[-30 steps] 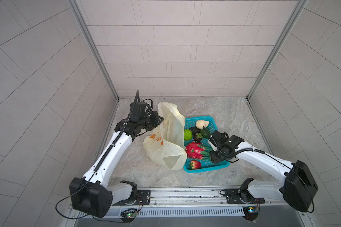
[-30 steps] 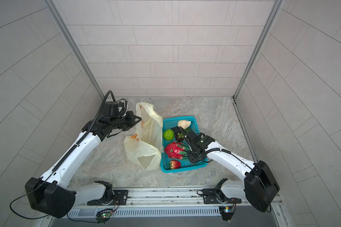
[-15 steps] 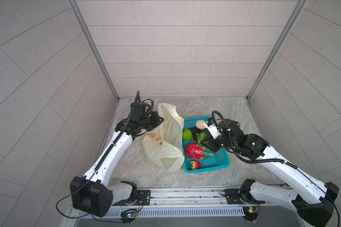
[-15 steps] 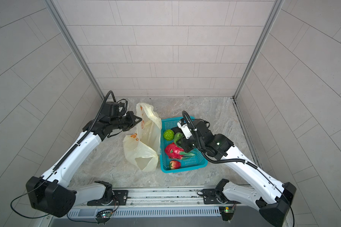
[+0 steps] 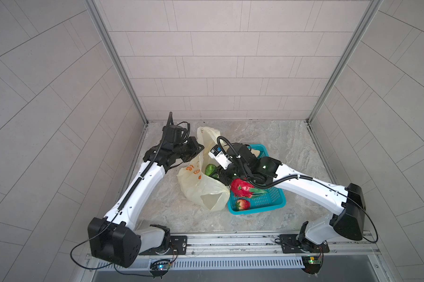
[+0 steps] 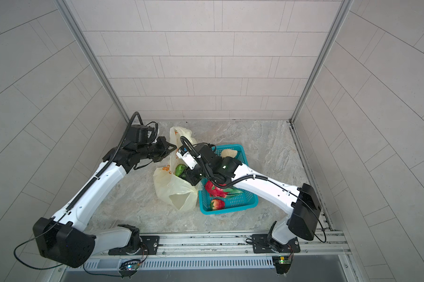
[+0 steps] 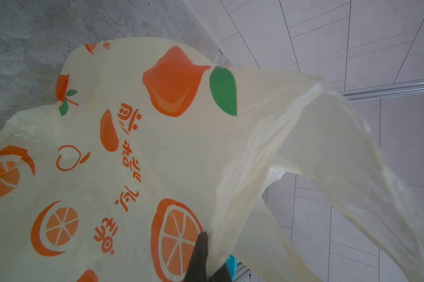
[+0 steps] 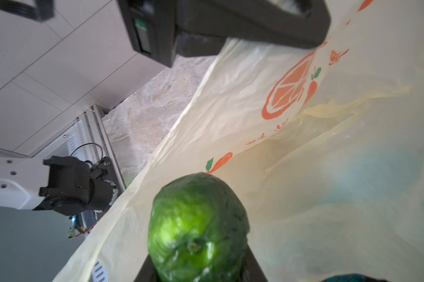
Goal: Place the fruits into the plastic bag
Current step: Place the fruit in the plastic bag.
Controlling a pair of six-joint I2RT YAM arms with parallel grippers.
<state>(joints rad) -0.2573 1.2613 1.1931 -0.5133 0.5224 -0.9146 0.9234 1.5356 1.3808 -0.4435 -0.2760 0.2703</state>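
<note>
A grey stone surface [image 5: 291,146] is closed in by pale tiled walls [image 5: 218,61] on three sides. A plastic bag [image 5: 201,193] is seen near the middle of the surface. It is cream-yellow, and orange fruit pictures are printed on it. Its bottom is rested on the surface and its top is lifted up.

One handle [image 7: 303,117] of the bag is pinched by the left gripper [image 5: 198,147]. The jaws are pressed together on the thin plastic. In the left wrist view a dark fingertip [image 7: 201,254] is seen with the plastic bunched against it. The mouth of the bag is held open on that side.

A green fruit [image 5: 210,169] is clamped in the right gripper [image 5: 214,174], with one finger on each side of it. The fruit is held at the open mouth of the bag, between the bag's two sides. In the right wrist view the inside of the bag is seen past the fruit. Whether the fruit is touched by the plastic cannot be told.

A teal basket [image 5: 259,210] is set just beside the bag, on the right arm's side, and is touched by it. A pink-red dragon fruit [image 5: 240,186] is laid in the basket. A strawberry [image 5: 242,204] is laid in the near corner. A beige piece [image 6: 229,153] is seen at the far end, partly hidden by the right arm.
</note>
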